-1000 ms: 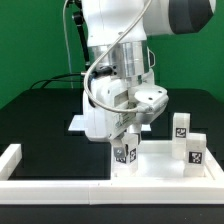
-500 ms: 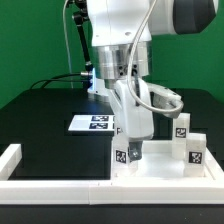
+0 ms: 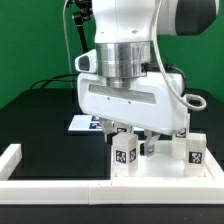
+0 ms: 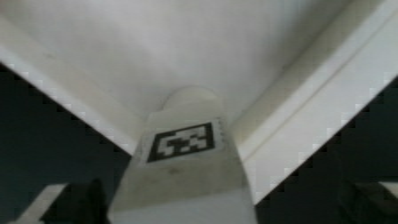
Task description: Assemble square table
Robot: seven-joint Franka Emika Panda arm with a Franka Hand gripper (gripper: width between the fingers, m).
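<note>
- Exterior view: we see the gripper [image 3: 132,140] low over the square table's slab [image 3: 160,166], which lies against the front rail [image 3: 100,185] toward the exterior view's right.
- A leg [image 3: 125,153] stands upright on the slab directly under the wrist, its tag facing the camera and its long axis vertical.
- The dark fingers [image 3: 147,146] show on either side of that leg. We read the jaws as spread and released, holding nothing. The pad on the exterior view's right stands clearly apart from the leg.
- 2 more legs stand further toward the exterior view's right: 1 at the slab's corner [image 3: 194,152] and 1 behind it [image 3: 181,130]. Both are well apart from the gripper.
- The marker board [image 3: 88,124] lies flat on the black table behind the arm.
- Wrist view: we look down the leg [image 4: 178,150] from above. Its tagged face and rounded end fill the centre, the slab's pale surface lies behind, and 2 blurred fingertips [image 4: 59,205] flank it at the frame's lower corners.
- This view agrees with the exterior view: the leg sits between the spread jaws, off-centre, closer to one jaw than to the other.
- The exterior view alone shows the other legs and the leg's place on the slab.
- Judgement: the coming move turns on this vertical axis staying between the jaws.
</note>
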